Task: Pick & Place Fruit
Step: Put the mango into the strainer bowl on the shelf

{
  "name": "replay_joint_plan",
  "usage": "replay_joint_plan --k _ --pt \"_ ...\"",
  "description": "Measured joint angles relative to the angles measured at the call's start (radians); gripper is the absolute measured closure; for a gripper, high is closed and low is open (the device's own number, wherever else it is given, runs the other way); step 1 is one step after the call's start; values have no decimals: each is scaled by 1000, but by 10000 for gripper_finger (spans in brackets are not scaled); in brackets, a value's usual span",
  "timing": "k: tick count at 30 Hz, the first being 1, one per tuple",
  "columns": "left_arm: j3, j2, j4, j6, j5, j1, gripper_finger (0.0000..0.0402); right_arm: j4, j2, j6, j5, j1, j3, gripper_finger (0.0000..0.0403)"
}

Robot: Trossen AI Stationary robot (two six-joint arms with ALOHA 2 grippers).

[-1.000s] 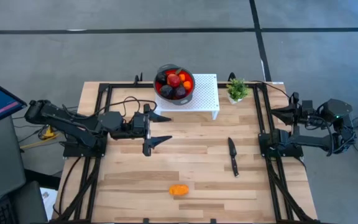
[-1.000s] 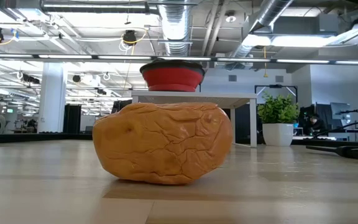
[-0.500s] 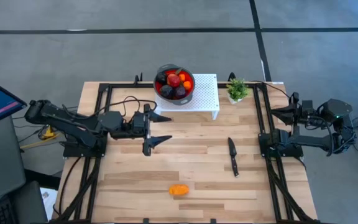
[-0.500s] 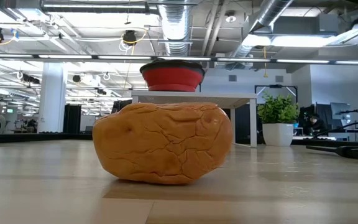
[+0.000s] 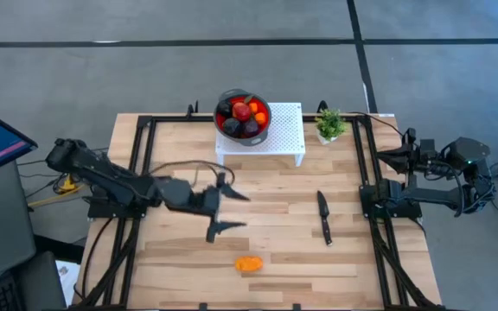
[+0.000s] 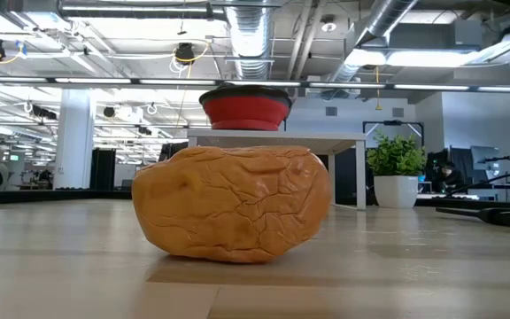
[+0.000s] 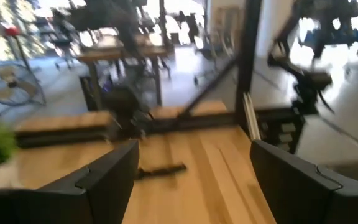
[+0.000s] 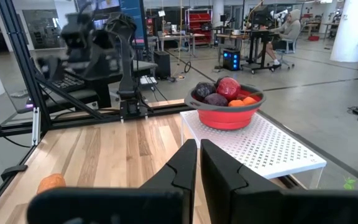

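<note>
A larger orange fruit piece [image 5: 249,264] [image 6: 233,204] lies on its side on the wooden table near the front edge. Plums, red balls and small oranges [image 5: 242,115] fill a red bowl [image 8: 227,115] that stands on a white perforated rack [image 5: 285,131] at the back. My left gripper [image 5: 229,211] hovers open above the table's middle, farther back than the orange piece and a little to its left, and holds nothing. In the left wrist view that gripper [image 7: 191,180] shows its fingers wide apart. My right gripper [image 8: 197,163] waits shut at the table's right edge.
A black-handled knife [image 5: 324,217] lies right of centre on the table. A small potted plant [image 5: 329,125] stands at the back, right of the rack. Black frame rails [image 5: 132,216] run along both sides. Bare wood lies around the orange piece.
My left gripper has swung from the back left toward the table's near edge and right, and has come down, drawing closer to the orange piece. Most of that move came in the last half second. Its fingers stay apart. The fruit has kept still.
</note>
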Motion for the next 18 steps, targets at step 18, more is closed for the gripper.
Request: replay_joint_plan --k 18 --pt "4 311 165 -160 -69 -152 99 0 0 0 0 0 0 386"
